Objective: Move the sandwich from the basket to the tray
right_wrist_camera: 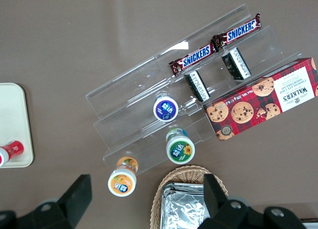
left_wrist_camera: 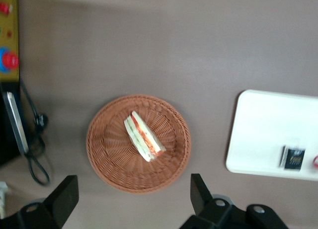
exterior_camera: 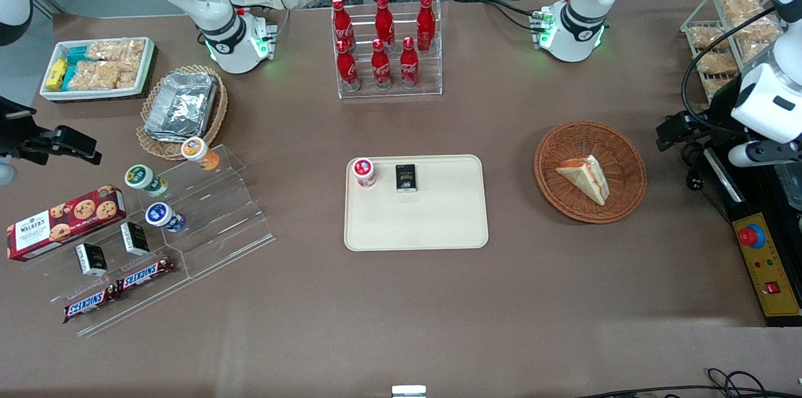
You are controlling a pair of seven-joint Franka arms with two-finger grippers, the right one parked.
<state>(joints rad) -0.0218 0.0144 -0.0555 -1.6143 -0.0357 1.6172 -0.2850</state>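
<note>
One sandwich [exterior_camera: 585,178] lies in the round reddish-brown basket [exterior_camera: 557,197] on the brown desk [exterior_camera: 401,310], a pale wedge whose orange-red and green filling shows along its cut edge; it sits on the woven floor of the basket, clear of the rim. Beside the basket, toward the parked arm's end of the desk and apart from it, is the cream tray [exterior_camera: 432,222]. On the tray, along the edge farther from the front camera, stand a small red-lidded cup [exterior_camera: 364,172] and, just beside it, a small black packet [exterior_camera: 406,177]; neither touches the other. The left arm's hand [left_wrist_camera: 134,201] hangs above the desk at the working arm's end, raised well over the basket and holding nothing, its two dark fingers [left_wrist_camera: 64,196] spread wide, with the basket and sandwich in the wrist view showing between and past them. In the front view the hand [exterior_camera: 670,131] is only a dark shape near the edge, close to the yellow control box [exterior_camera: 767,272] with its red button.
</note>
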